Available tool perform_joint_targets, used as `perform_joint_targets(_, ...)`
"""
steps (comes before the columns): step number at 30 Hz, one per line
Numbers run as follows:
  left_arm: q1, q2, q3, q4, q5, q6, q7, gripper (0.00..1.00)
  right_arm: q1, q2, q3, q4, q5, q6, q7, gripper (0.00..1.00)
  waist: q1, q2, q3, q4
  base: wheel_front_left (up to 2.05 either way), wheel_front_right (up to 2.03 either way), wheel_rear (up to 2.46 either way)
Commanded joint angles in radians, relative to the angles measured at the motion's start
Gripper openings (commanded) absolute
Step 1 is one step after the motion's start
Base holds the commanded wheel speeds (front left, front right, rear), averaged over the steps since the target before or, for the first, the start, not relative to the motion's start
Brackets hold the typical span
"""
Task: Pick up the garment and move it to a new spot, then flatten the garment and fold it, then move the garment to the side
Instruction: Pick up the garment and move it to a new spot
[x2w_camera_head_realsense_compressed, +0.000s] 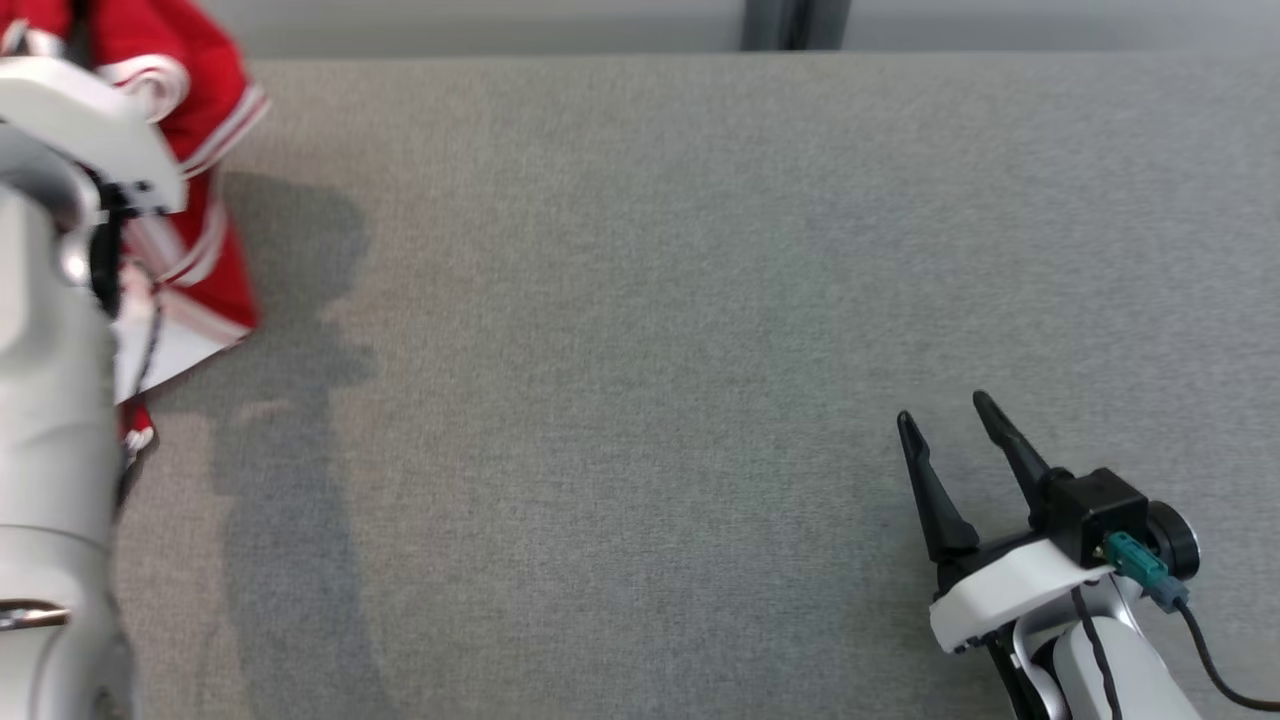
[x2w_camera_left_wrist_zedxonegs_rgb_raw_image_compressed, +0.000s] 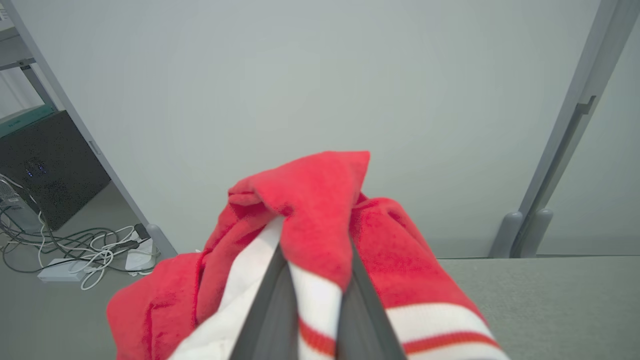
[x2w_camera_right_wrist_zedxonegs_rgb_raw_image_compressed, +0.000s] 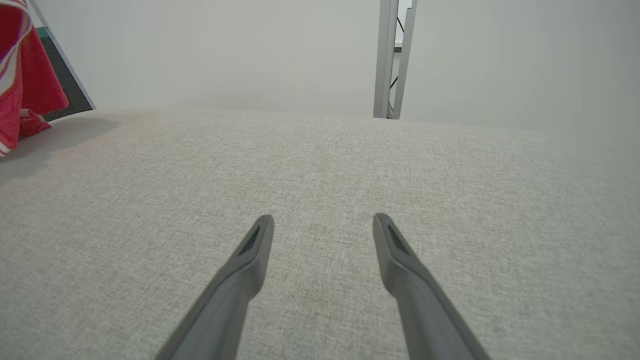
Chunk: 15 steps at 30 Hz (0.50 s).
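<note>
The garment (x2w_camera_head_realsense_compressed: 205, 120) is red fleece with white stripes and hangs bunched at the far left of the grey table (x2w_camera_head_realsense_compressed: 640, 350), partly behind my pale left arm. In the left wrist view my left gripper (x2w_camera_left_wrist_zedxonegs_rgb_raw_image_compressed: 312, 260) is shut on a fold of the garment (x2w_camera_left_wrist_zedxonegs_rgb_raw_image_compressed: 320, 215), whose cloth drapes over both fingers and hides their tips. Low at the right of the head view, my right gripper (x2w_camera_head_realsense_compressed: 940, 420) hovers open above the bare table, and the right wrist view has nothing between its fingers (x2w_camera_right_wrist_zedxonegs_rgb_raw_image_compressed: 250, 255). The garment (x2w_camera_right_wrist_zedxonegs_rgb_raw_image_compressed: 22, 75) hangs at that view's left edge.
A pale wall and a grey upright post (x2w_camera_head_realsense_compressed: 795, 25) stand behind the table's far edge. Off the table's left end, the floor holds a dark box (x2w_camera_left_wrist_zedxonegs_rgb_raw_image_compressed: 47, 165) and a tangle of cables (x2w_camera_left_wrist_zedxonegs_rgb_raw_image_compressed: 85, 250).
</note>
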Motion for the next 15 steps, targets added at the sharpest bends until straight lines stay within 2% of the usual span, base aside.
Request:
perform_joint_targets(1,-0.011,-0.022,-0.012,-0.011,-0.002,-0.01,-0.015,0.0,0.015,-0.001,-0.003,0.003,0.008,0.0,0.0,1.0,0.0,0.0,-0.05,-0.032,0.0,0.0,0.0)
perform_joint_targets(6,0.041,-0.144,-0.078,-0.026,-0.002,-0.04,-0.061,0.0,0.055,0.01,0.001,0.017,0.012,0.0,0.0,1.0,0.0,0.0,-0.113,-0.062,0.0,0.0,0.0)
perform_joint_targets(10,0.096,-0.195,-0.17,-0.023,-0.02,-0.057,-0.075,0.0,0.084,0.013,-0.006,0.026,0.009,0.0,0.0,1.0,0.0,0.0,-0.153,-0.075,0.0,0.0,0.0)
perform_joint_targets(12,0.142,-0.204,-0.273,-0.059,-0.125,-0.066,-0.075,0.0,0.088,0.014,0.005,0.034,0.009,0.0,0.0,1.0,0.0,0.0,-0.169,-0.09,0.0,0.0,0.0)
perform_joint_targets(15,0.222,-0.208,-0.506,-0.206,-0.311,-0.068,-0.048,0.0,0.097,0.014,0.005,0.042,0.009,0.0,0.0,1.0,0.0,0.0,-0.185,-0.102,0.0,0.0,0.0)
